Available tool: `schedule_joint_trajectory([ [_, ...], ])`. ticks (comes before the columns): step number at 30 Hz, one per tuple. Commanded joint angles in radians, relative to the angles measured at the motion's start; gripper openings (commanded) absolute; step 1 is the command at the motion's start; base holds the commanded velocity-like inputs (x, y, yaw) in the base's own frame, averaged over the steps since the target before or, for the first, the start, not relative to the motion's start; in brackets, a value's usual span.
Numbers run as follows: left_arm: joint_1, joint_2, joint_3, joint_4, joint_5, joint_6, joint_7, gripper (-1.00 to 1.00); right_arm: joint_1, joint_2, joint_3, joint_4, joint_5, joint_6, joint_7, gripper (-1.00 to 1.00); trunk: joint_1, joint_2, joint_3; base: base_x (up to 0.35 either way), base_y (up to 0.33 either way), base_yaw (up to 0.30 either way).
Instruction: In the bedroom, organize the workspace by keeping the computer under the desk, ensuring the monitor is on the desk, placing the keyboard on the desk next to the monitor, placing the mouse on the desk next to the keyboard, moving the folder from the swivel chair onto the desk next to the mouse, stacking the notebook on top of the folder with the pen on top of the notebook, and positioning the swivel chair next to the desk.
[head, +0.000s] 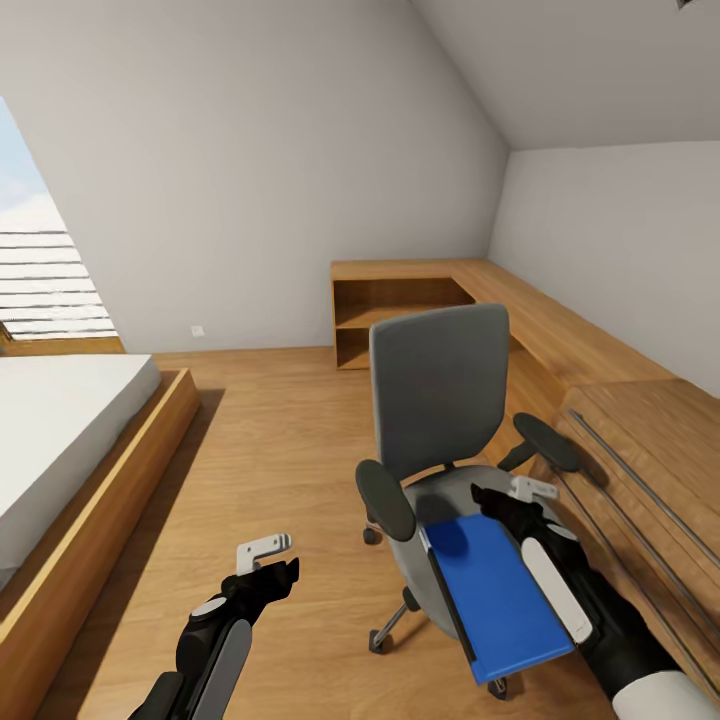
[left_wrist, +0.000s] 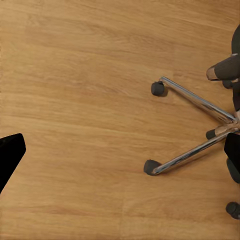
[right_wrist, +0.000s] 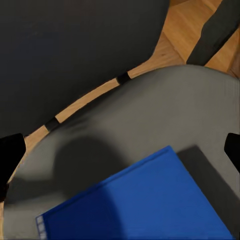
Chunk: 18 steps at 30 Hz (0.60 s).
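And here we are in the bedroom, early days by the look of it: the blue folder (head: 500, 598) lies flat on the grey seat of the swivel chair (head: 440, 385), hanging a little over the front edge, so that move to the desk is not yet made. The right gripper (head: 530, 489) hovers just above the folder's far end near the chair's armrest, and the right wrist view puts its two fingertips far apart at either side with the folder (right_wrist: 145, 207) and seat between them, so those jaws are spread wide and holding nothing. The left gripper (head: 265, 547) hangs over bare plank floor (head: 270, 440), well apart from the chair; its wrist view looks down on the chrome star base (left_wrist: 200, 130) and castors, and with both dark fingertips in sight far apart I can tell its jaws are open and empty. A bed (head: 60, 430) sits at the left, a light wooden chest (head: 640, 440) with bar handles just beside the chair on the right. I'd judge the folder pickup is the step in hand, and everything else is yet to be checked or done: notebook and pen stacking, keyboard, mouse, parking the chair.
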<state>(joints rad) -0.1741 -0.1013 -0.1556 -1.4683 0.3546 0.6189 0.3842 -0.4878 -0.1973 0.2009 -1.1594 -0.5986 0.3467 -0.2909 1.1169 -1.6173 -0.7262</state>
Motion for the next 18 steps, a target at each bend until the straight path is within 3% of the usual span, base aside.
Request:
schedule_joint_trajectory([
  [1, -0.001, 0.0, -0.001, -0.001, 0.011, 0.002, 0.01, 1.0, 0.013, -0.001, 0.003, -0.028, -0.012, 0.005, -0.014, 1.0, 0.0, 0.0, -0.001, 0.0, 0.0, 0.0],
  [7, -0.001, 0.0, -0.001, -0.001, 0.011, 0.002, 0.01, 1.0, 0.097, 0.0, 0.005, -0.163, -0.023, 0.014, -0.03, 1.0, 0.0, 0.0, -0.001, 0.0, 0.0, 0.0],
  [14, 0.0, 0.001, 0.0, -0.001, 0.012, 0.002, 0.009, 1.0, 0.116, 0.003, 0.007, -0.195, -0.027, 0.014, -0.032, 1.0, 0.0, 0.0, -0.001, -0.003, 0.003, 0.0],
  [18, -0.001, 0.002, 0.001, -0.001, 0.012, 0.003, 0.009, 1.0, 0.119, 0.004, 0.008, -0.201, -0.029, 0.01, -0.031, 1.0, 0.0, 0.0, -0.001, -0.136, 0.166, 0.0],
])
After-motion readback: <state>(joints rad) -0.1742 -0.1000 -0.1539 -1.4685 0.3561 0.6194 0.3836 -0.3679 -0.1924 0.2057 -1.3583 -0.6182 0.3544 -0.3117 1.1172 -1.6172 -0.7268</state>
